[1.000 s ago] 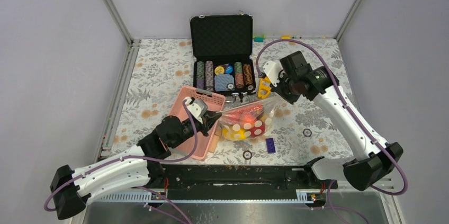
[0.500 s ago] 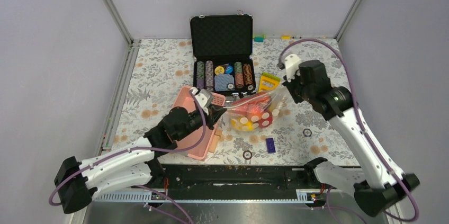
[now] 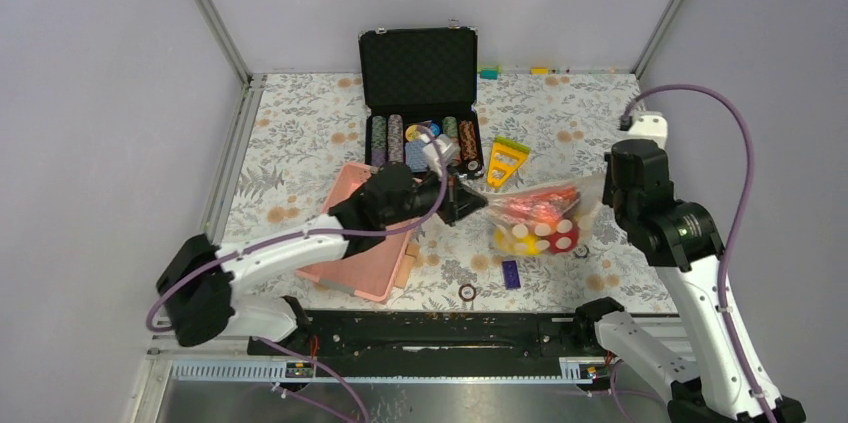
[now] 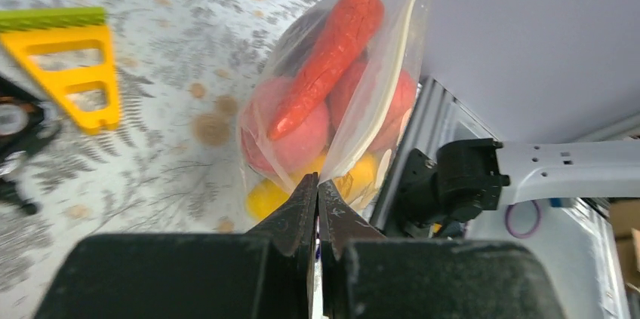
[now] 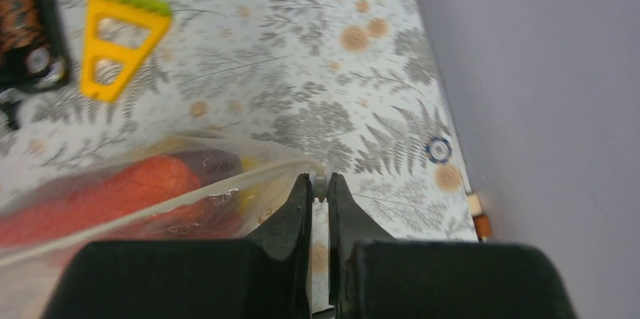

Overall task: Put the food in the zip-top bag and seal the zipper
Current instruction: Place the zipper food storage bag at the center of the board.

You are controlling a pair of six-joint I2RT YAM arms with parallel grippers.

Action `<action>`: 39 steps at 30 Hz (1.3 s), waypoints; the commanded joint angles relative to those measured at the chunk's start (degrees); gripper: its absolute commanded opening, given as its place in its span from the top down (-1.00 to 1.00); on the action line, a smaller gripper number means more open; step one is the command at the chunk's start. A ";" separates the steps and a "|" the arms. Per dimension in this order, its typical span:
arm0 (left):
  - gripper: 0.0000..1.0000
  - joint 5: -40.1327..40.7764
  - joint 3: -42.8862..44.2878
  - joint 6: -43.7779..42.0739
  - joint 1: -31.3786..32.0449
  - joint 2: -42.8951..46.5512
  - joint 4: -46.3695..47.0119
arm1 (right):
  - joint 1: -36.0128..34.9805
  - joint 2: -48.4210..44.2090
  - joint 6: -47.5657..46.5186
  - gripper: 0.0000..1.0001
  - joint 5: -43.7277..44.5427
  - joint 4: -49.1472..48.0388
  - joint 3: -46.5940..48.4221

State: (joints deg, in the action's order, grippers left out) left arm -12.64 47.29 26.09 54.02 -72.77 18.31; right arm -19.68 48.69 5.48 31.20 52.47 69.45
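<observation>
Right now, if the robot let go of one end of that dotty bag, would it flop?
Probably yes: the zip-top bag looks thin and soft, stretched between the left gripper and right gripper. The food bulges inside it, so it would likely sag and swing bottom-heavy. Smooth plastic, maybe slippery.

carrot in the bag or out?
In. Left wrist view shows the carrot inside the clear zip-top bag, beside a round red piece.

The counter point(image 3: 300, 133) is covered in a pale print of grey ferns and orange blossoms. It is enclosed by plain lilac walls point(image 3: 100, 93), joined by slanted metal posts point(image 3: 208, 11).
</observation>
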 commanded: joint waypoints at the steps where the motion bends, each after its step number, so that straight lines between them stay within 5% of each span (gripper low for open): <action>1: 1.00 -7.94 7.13 5.77 2.12 -8.49 2.34 | 5.40 -2.14 4.73 1.00 13.53 2.23 -1.64; 5: 1.00 -5.74 14.31 5.83 2.93 -15.56 -3.14 | 10.98 1.40 5.45 1.00 13.44 1.37 -3.44; 6: 0.84 -4.66 15.86 5.51 2.93 -16.81 -4.85 | 12.15 2.52 5.37 1.00 13.18 -0.03 -4.20; 7: 0.60 -3.42 17.08 5.04 2.96 -17.72 -6.64 | 13.53 3.53 4.88 1.00 12.36 -2.25 -5.09; 9: -0.62 -0.75 18.95 4.25 2.93 -18.55 -9.70 | 16.68 6.15 4.65 1.00 9.24 -5.56 -6.29; 10: -0.93 0.80 19.75 3.73 2.98 -18.51 -11.41 | 18.03 7.55 4.65 1.00 8.01 -6.98 -6.56; 17: -0.98 11.91 17.49 -0.25 2.93 -10.11 -17.72 | 26.35 21.57 6.52 0.89 3.81 -15.27 -1.47; 23: -0.98 32.93 10.99 0.41 2.85 3.16 -26.68 | 29.52 33.50 8.34 0.77 2.15 -16.60 5.50; 24: -0.97 37.31 9.96 0.98 2.91 5.34 -28.17 | 29.74 34.95 8.38 0.65 1.06 -16.67 6.75; 27: -0.97 50.32 7.63 3.46 2.63 10.30 -33.70 | 29.91 38.14 8.91 -0.23 -0.84 -14.86 9.96; 29: -0.97 55.10 6.81 5.36 2.21 12.81 -36.83 | 29.96 37.99 9.47 -0.50 -0.67 -13.85 11.15; 30: -0.97 56.83 6.46 5.94 2.07 13.92 -38.01 | 29.94 37.36 9.60 -0.85 -0.69 -13.76 11.16; 31: -0.97 58.27 6.05 5.99 1.90 14.76 -38.69 | 29.96 36.39 9.70 -0.97 -0.68 -13.79 10.92; 39: -0.97 65.17 5.30 12.28 -0.71 19.87 -47.70 | 29.97 22.15 13.83 -0.99 -1.29 -11.66 3.88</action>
State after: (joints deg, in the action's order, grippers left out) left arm 45.87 52.75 33.69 54.94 -56.23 -24.16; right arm 10.13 80.23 15.46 30.63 38.83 76.34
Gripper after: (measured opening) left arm 0.985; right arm 0.993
